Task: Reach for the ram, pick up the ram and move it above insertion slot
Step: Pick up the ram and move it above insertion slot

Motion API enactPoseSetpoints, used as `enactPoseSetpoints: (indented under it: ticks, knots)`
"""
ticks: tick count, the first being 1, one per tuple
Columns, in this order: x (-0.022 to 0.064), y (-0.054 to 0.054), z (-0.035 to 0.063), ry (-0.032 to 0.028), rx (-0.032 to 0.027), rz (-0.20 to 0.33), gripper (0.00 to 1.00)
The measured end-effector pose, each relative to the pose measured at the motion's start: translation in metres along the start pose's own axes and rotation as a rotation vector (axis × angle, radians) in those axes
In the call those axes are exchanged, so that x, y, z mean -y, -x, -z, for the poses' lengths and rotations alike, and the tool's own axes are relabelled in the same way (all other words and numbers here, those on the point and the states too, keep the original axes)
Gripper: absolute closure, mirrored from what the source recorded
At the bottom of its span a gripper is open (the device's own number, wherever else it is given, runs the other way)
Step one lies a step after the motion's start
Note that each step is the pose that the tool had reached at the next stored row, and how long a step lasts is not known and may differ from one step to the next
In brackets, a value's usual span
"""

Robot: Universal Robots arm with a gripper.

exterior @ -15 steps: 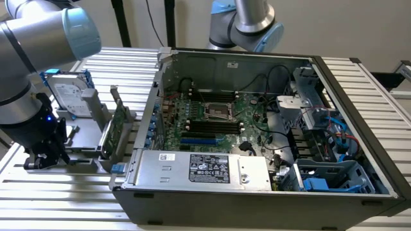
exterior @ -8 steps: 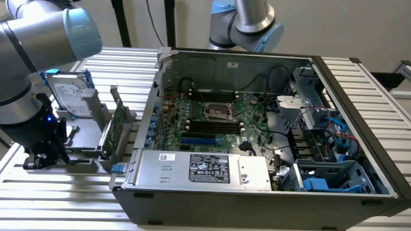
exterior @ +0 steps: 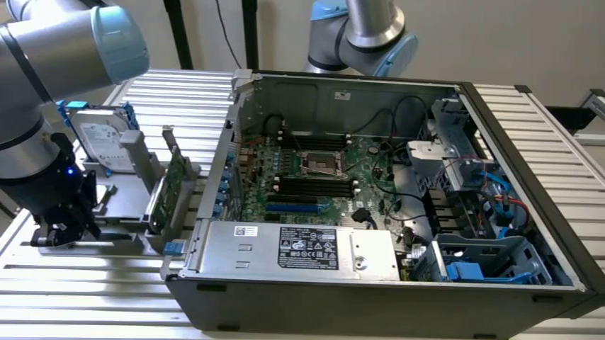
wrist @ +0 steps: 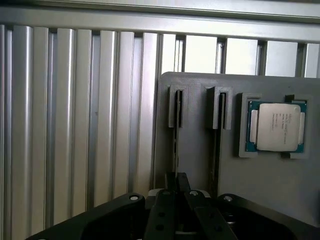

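Observation:
The ram (wrist: 175,147) stands edge-on in a grey holder plate (wrist: 197,160), showing as a thin dark strip that runs from a slotted post (wrist: 176,107) to my gripper (wrist: 176,184). The black fingers (wrist: 169,186) are pressed together around the strip's near end. In the exterior view my gripper (exterior: 59,232) sits low over the holder (exterior: 118,212) on the exterior view's left, outside the open computer case. The long dark insertion slots (exterior: 317,185) lie on the motherboard inside the case.
A second slotted post (wrist: 219,107) and a processor chip (wrist: 278,127) share the plate. A silver hard drive (exterior: 99,142) and a green card with a metal bracket (exterior: 168,190) stand between my arm and the case wall (exterior: 219,170). A second arm (exterior: 364,35) hangs behind the case.

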State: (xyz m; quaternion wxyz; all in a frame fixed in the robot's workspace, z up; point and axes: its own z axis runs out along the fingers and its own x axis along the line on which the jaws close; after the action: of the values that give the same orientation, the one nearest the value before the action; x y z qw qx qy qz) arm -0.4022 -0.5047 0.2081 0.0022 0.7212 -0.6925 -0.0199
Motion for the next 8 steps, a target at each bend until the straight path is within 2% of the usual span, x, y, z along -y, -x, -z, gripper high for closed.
enactPoseSetpoints:
  ticks: [4, 8]
  knots:
    - [-0.0001, 0.000, 0.0099, 0.0003, 0.0000, 0.000, 0.87]
    - [-0.0002, 0.001, 0.0260, 0.0009, 0.0001, 0.000, 0.87]
